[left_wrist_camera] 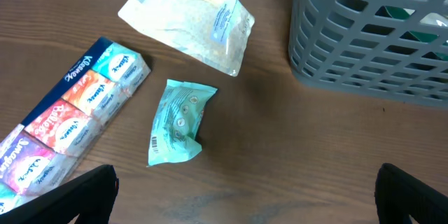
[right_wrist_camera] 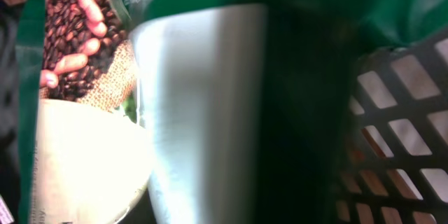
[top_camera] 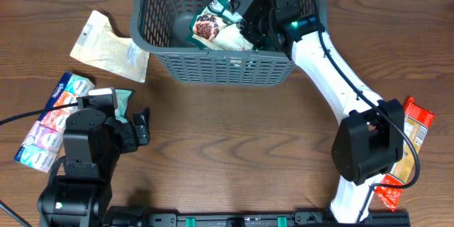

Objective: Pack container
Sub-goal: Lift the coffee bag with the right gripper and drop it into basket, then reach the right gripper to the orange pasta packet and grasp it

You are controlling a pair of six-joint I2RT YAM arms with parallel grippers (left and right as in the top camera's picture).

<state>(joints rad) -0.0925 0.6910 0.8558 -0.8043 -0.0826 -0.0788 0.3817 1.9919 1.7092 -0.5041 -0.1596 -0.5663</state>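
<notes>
The container point(top_camera: 213, 64), a dark grey lattice basket, stands at the back of the table. My right gripper point(top_camera: 247, 15) reaches down inside it, against a green and white coffee bag point(top_camera: 209, 27). In the right wrist view that coffee bag point(right_wrist_camera: 196, 112) fills the picture and hides the fingers, with the basket wall point(right_wrist_camera: 399, 112) behind it. Whether the jaws still hold the bag does not show. My left gripper point(left_wrist_camera: 245, 206) hangs open over bare wood at the front left, a teal packet point(left_wrist_camera: 178, 122) lying just beyond its fingertips point(left_wrist_camera: 91, 196).
A pale see-through pouch point(top_camera: 110, 46) lies left of the basket. A row of tissue packs point(top_camera: 53, 117) sits at the left edge. Red and orange snack packets point(top_camera: 415, 124) lie by the right arm's base. The basket corner point(left_wrist_camera: 364, 42) shows in the left wrist view.
</notes>
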